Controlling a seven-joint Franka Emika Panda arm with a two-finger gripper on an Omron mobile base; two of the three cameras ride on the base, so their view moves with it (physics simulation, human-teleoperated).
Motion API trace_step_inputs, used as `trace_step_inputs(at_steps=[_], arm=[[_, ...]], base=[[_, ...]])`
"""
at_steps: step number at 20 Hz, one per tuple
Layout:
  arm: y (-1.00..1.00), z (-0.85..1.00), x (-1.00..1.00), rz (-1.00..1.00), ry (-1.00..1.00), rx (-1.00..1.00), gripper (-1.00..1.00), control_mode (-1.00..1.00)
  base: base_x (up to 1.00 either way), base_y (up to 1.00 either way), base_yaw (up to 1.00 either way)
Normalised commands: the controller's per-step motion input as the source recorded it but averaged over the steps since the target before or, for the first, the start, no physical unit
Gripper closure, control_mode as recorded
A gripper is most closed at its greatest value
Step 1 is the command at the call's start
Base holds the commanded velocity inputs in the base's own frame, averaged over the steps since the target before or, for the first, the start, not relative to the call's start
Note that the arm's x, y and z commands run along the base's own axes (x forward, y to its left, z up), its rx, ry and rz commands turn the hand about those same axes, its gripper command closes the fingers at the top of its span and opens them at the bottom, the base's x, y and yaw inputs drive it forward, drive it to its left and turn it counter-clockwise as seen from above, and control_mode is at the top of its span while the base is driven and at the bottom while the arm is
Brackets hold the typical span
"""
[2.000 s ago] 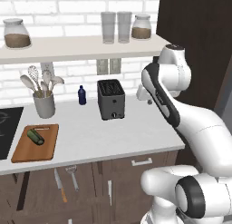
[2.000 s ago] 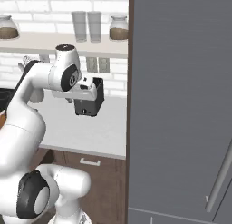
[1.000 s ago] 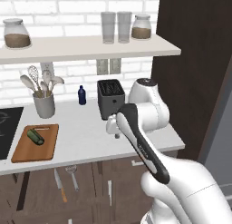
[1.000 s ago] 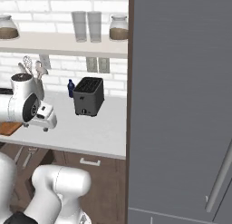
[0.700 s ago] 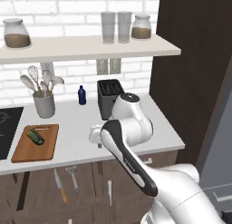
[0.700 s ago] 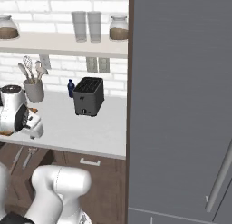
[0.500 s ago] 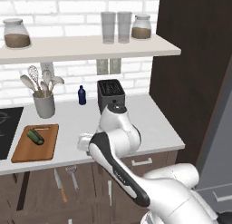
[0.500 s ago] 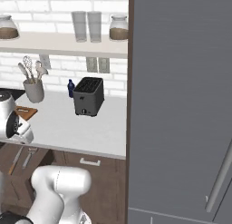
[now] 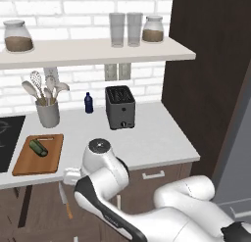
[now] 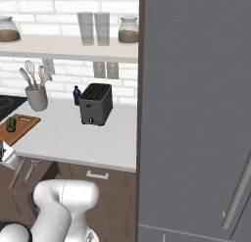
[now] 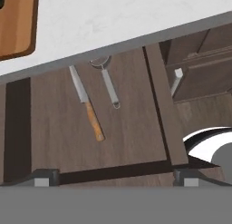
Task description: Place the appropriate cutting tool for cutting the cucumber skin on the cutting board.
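The cutting tool, a slim grey peeler (image 11: pixel 108 83), lies in an open drawer (image 11: pixel 127 141) under the counter edge, its forked head partly hidden by the countertop. Just left of it lies an orange-handled knife (image 11: pixel 87 105). My gripper (image 11: pixel 115 178) hangs above the drawer, open, fingertips (image 11: pixel 45 177) wide apart with nothing between them. The cutting board (image 9: pixel 27 162) lies on the counter at the left with the dark green cucumber (image 9: pixel 38 147) on it. The hand view catches the board's corner (image 11: pixel 16 23). From the right base view, the peeler (image 10: pixel 31 168) lies beside the knife (image 10: pixel 17 173).
A black toaster (image 9: pixel 120 107), a blue bottle (image 9: pixel 88 102) and a utensil holder (image 9: pixel 48 111) stand at the back of the counter (image 9: pixel 147 138). A shelf (image 9: pixel 98 50) with jars and glasses hangs above. A dark tall cabinet (image 9: pixel 211 79) stands at the right.
The arm has swung from near the toaster leftwards and down past the counter's front edge, above the open drawer. The gripper has stayed open.
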Motion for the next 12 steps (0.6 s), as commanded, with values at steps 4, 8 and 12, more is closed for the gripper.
trace_step_inputs(at_steps=[4,8,12], arm=[[0.0,-0.45,-0.07,0.0,0.0,0.0,-1.0,-1.0],[0.01,-0.55,-0.01,0.0,0.0,0.0,-1.0,-1.0],[0.02,-0.55,0.0,0.0,0.0,0.0,-1.0,-1.0]], base=[[0.0,0.0,0.0],[0.0,0.0,0.0],[0.0,0.0,0.0]])
